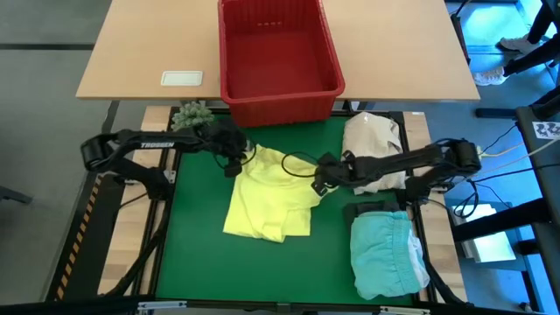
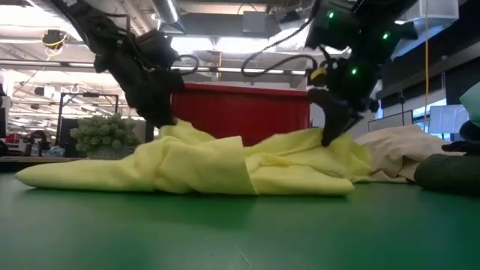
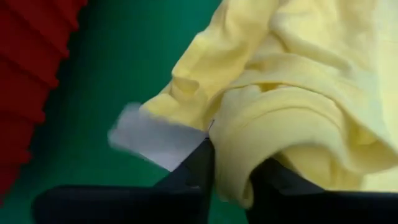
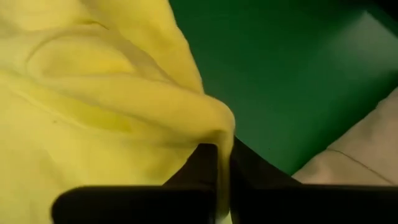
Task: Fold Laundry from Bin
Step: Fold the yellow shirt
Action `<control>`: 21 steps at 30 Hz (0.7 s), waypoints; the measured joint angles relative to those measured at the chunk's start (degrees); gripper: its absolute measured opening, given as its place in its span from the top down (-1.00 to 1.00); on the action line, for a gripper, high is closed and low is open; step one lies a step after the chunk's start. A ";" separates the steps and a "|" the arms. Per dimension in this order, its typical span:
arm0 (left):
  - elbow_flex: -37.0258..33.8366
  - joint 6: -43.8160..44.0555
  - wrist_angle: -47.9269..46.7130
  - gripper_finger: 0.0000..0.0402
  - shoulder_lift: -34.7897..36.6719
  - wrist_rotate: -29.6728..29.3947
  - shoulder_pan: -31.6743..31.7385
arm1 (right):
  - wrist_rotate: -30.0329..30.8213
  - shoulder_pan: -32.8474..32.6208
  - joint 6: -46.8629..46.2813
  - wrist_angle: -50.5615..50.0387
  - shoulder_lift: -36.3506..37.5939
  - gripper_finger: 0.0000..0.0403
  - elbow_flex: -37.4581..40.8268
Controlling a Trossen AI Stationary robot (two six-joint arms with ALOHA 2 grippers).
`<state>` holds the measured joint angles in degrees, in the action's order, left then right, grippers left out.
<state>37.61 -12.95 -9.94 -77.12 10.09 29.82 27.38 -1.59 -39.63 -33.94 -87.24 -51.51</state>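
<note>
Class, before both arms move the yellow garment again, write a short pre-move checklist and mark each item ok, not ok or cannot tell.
1. Right gripper shut on the yellow garment: ok.
2. Left gripper holding a fold of it: ok, cloth sits between the fingers.
3. Garment lying flat: not ok, rumpled.
4. Red bin emptied: ok.
5. Cream bundle clear of the yellow garment: cannot tell.
6. Turquoise garment clear of it: ok.

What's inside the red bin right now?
The red bin shows only its bare red floor in the high view; no garment lies in it. The inner face of its near wall is hidden.
</note>
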 joint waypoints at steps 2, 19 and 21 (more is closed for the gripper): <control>0.00 -1.69 0.48 0.58 -0.60 0.00 -0.10 | 0.04 0.33 0.98 0.59 -1.37 0.88 -0.02; 16.22 -5.63 -11.28 0.12 1.20 -13.76 -1.06 | 0.46 0.11 3.97 -4.04 3.41 0.34 -0.24; 18.17 -5.01 -13.67 0.12 1.20 -12.72 -1.64 | 0.39 0.11 4.14 -3.83 4.23 0.32 -0.24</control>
<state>55.77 -17.95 -23.61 -75.92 -2.64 28.18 27.77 -1.48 -35.49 -37.77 -83.01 -51.75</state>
